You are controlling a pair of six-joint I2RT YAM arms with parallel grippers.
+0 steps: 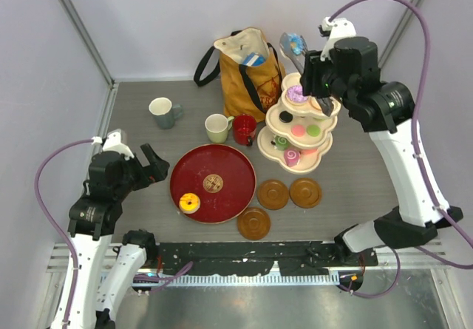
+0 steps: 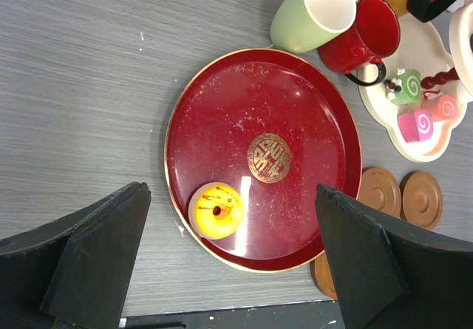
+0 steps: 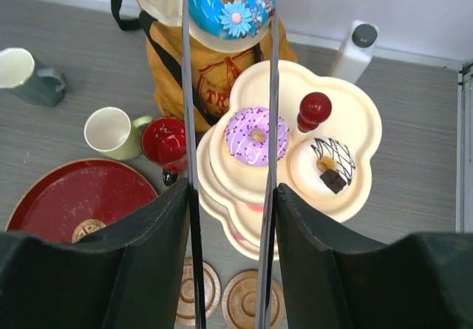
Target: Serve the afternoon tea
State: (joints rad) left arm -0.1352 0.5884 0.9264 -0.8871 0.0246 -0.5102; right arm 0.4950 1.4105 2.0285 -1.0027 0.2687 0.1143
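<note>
blue donut point(image 3: 229, 4): pinched near the tips of the tongs point(image 3: 186, 122), in the air; in the right wrist view it sits over the mouth of the tote point(image 3: 214, 70), beyond the stand point(image 3: 362, 122); on no tier yet.
right hand point(image 3: 230, 190): clamped on the tongs, one finger pressing each blade from outside.
slip risk: the blades are thin and hold the blue donut only by its rim; a jolt or a slackened squeeze would likely drop it into the tote or onto the worktop point(image 2: 74, 85).
stand, top tier: purple donut point(image 3: 256, 134), white donut point(image 3: 325, 168) and red knob point(image 3: 314, 109); little bare room left.
placement risk: setting the blue donut here may shove a neighbour over the edge, or a blade may catch the knob and rock the stand.
stand, lower tiers: macarons and roll cakes, partly hidden; a rocked stand could spill them.
red mug point(image 3: 166, 140): just beside the bottom tier, contact unclear; pale green mug point(image 3: 111, 131) against it; grey-green mug point(image 3: 26, 74) well apart. A low sweep of the arm could tip them.
saucers point(image 1: 273, 194): three, bare, near the tray point(image 2: 222, 122); no mug on them yet.
yellow donut point(image 2: 216, 211): on the tray, close to its near rim.
left hand point(image 2: 230, 192): fingers wide apart, holding nothing, just off the tray's left rim; a careless descent could knock the yellow donut off.
</note>
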